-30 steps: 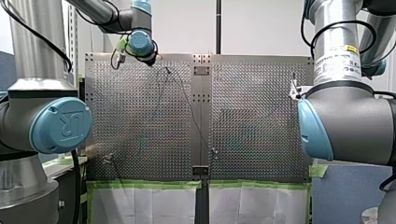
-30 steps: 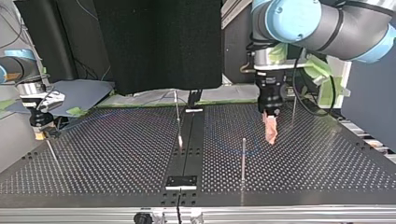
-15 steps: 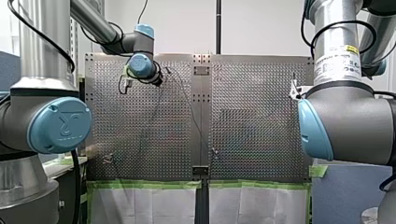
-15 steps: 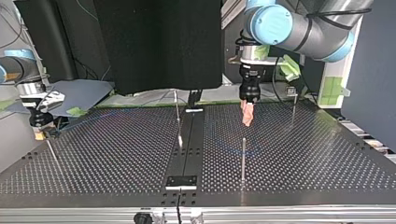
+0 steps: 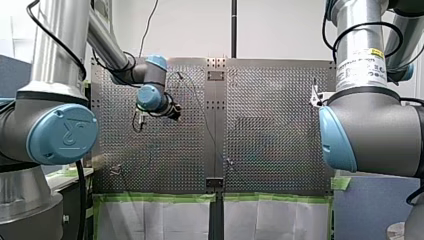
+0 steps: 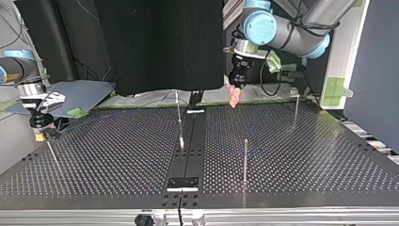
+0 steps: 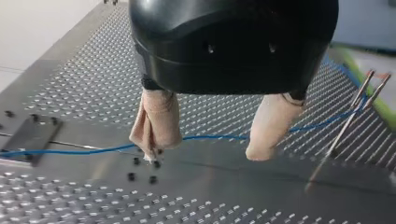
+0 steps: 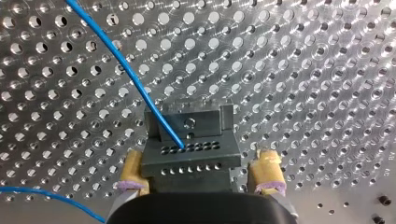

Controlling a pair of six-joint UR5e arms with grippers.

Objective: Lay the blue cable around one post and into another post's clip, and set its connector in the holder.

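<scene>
As it hangs above the table [image 7: 70, 84], my left gripper [image 7: 205, 150] has beige fingers apart; the thin blue cable [image 7: 215, 137] runs crosswise just past their tips, toward a clip post [image 7: 345, 122] beside them, so this arm is nearer. My right gripper [image 8: 199, 179], fingers spread, straddles the grey block [image 8: 189, 156] where the cable ends.

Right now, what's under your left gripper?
Under my left gripper the blue cable runs across over the perforated table. The open fingers cover two short bits of it.
</scene>
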